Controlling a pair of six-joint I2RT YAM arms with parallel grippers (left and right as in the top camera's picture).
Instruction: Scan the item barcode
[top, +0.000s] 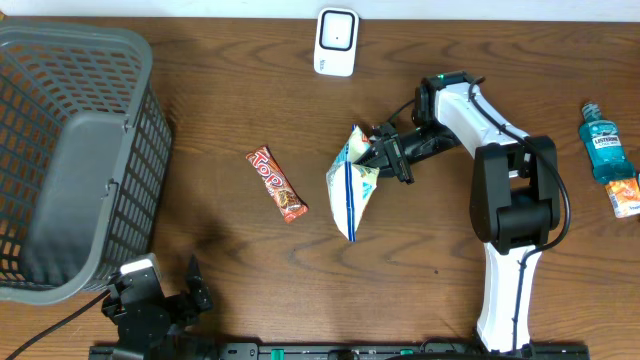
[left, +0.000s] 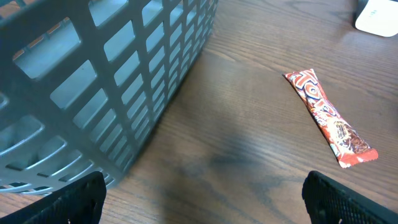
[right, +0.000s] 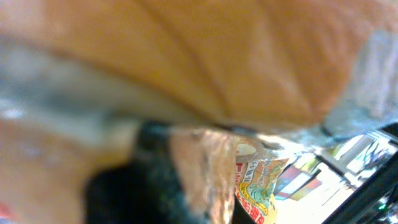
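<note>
- Snack bag (right: 205, 56) is jammed right up against the right wrist lens. Blurred orange-tan film fills almost the whole view, and only a printed patch at lower right reads sharp.
- Right wrist view doesn't resolve that arm's own fingers. A dark blob sits at lower left; can't tell what it is.
- Overhead: right gripper (top: 385, 152) is clamped fully closed on the upper right edge of the snack bag (top: 352, 180).
- Bag is white with a blue stripe and green-yellow print. It sits mid-table, long axis running from the jaws down toward the near edge. Can't tell whether its lower end touches the table (top: 240, 100).
- Scanner (top: 336, 42) is a white unit at the far table edge, beyond the bag and slightly left, well apart from it.
- Candy bar (top: 276, 184), red wrapper, lies flat and diagonal on the wood left of the bag, near it but not touching. It also shows at upper right in the left wrist view.
- Left gripper (top: 192, 285) is parked at the near left corner, spread as wide as it goes, nothing in it. Its wrist view shows one black fingertip in each bottom corner with bare wood between.
- Grey basket (top: 150, 150) takes up the left side of the table, just beside the left gripper, and its lattice wall fills the left of that wrist view.
- Blue mouthwash bottle (top: 603, 145) lies at the far right edge, with an orange packet (top: 627, 197) just beside it.
</note>
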